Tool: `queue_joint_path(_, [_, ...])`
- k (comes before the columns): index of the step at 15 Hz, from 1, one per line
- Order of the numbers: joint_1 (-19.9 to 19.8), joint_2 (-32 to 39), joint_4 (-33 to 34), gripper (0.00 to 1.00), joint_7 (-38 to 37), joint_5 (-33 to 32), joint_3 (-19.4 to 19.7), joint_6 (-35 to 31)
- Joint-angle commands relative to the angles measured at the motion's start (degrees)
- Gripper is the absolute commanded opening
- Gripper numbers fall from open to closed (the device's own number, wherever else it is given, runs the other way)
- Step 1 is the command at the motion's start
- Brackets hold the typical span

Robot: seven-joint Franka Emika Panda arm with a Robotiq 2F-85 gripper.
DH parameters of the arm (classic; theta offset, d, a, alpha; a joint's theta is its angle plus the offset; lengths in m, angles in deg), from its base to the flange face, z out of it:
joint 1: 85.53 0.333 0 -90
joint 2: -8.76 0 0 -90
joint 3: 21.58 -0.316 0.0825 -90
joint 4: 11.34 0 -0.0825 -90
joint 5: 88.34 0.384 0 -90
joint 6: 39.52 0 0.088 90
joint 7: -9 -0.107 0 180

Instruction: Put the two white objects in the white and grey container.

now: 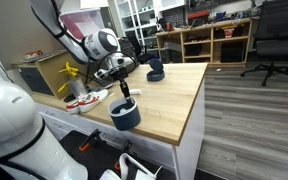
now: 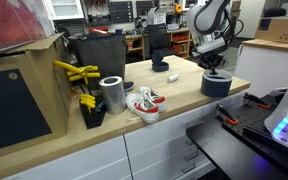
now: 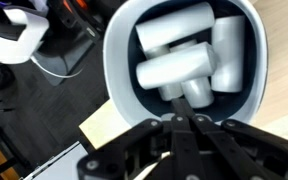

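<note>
Gripper [image 3: 188,118] is positioned directly above the white and grey container [image 3: 114,60]. Its fingers are drawn close together; whether they clamp anything cannot be determined. The white objects [image 3: 174,65] lie inside the container, just beyond the fingertips. In both exterior views the container is near the worktop's edge.

Grey plank floor [image 1: 249,110], wooden shelving [image 1: 209,42], black office chair [image 1: 274,40].

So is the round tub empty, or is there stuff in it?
Not empty. In the wrist view, chunky white pieces lie inside the tub, below its white rim.
</note>
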Motion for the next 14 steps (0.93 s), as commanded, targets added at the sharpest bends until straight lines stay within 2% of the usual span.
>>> queue_joint_path(1, [2.33, 6.46, 2.34, 0.00, -4.46, -3.21, 1.59, -7.56])
queue_joint_path(5, [5.65, 6.91, 2.76, 0.00, -9.62, -9.95, 2.44, -13.37])
queue_joint_path(8, [8.07, 7.94, 3.10, 0.00, -13.82, -16.28, 2.87, -14.95])
queue_joint_path(10, [8.84, 8.30, 2.70, 0.00, -14.08, -17.46, 2.54, -15.57])
queue_joint_path(14, [9.30, 7.55, 0.62, 0.00, -8.26, -15.43, 1.89, -15.80])
